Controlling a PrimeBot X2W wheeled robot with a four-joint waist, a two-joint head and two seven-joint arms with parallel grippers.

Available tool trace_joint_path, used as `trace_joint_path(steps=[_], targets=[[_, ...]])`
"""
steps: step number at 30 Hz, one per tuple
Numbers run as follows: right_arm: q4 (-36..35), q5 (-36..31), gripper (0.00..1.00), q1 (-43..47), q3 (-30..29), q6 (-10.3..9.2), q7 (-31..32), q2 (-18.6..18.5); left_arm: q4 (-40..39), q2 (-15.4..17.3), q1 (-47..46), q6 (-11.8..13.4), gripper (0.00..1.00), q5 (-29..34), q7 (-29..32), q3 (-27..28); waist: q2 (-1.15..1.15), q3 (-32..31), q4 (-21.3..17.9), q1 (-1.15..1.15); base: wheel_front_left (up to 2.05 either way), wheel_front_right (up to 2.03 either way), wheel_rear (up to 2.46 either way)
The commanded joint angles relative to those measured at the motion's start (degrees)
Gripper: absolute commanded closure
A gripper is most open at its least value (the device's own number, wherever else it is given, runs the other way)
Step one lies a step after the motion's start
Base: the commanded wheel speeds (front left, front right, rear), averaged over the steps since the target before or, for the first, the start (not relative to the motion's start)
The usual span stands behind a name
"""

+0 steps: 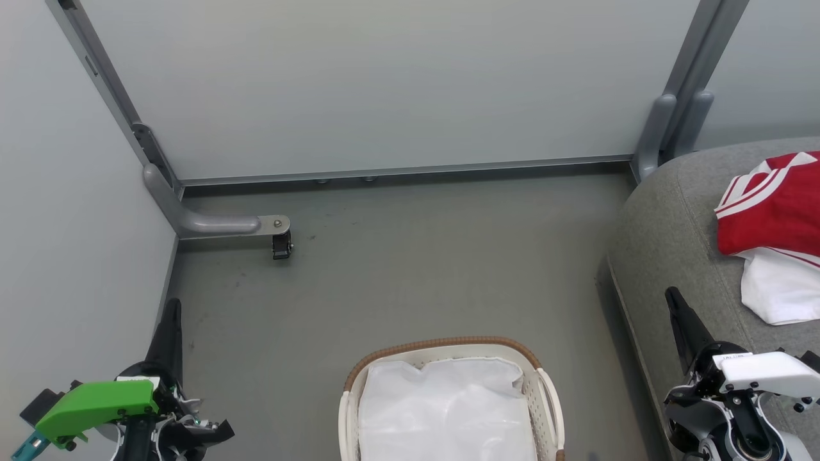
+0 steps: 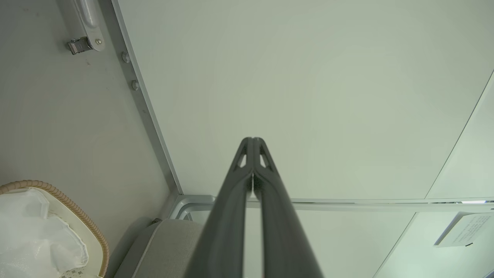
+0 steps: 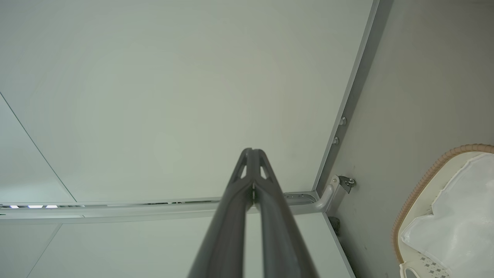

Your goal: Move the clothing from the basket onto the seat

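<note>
Red and white clothing with striped trim lies bunched on the light-grey seat at the right edge of the head view. The cream basket with its brown rim stands on the floor at bottom centre, holding a glossy white liner sheet; no garment shows in it. My left gripper is at the lower left, shut and holding nothing, fingers together. My right gripper is at the lower right over the seat's front edge, also shut and holding nothing. The basket and basket also appear in the wrist views.
Pale partition walls close off the back and left. A grey metal foot with a black caster sticks out on the floor at the left. Grey floor lies between basket and wall.
</note>
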Motion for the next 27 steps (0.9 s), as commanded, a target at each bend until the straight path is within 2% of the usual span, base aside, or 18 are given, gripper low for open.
trace_joint_path(steps=[1,27], targets=[[-0.2,0.2,1.0,-0.4,-0.1,-0.04,0.1,-0.3,-0.1,0.4,-0.7,-0.2,1.0,-0.2,0.2,0.0,0.0,0.0,0.0,0.0,0.0,0.0,0.0],[-0.2,0.2,1.0,-0.4,-0.1,-0.04,0.1,-0.3,-0.1,0.4,-0.7,-0.2,1.0,-0.2,0.2,0.0,0.0,0.0,0.0,0.0,0.0,0.0,0.0]])
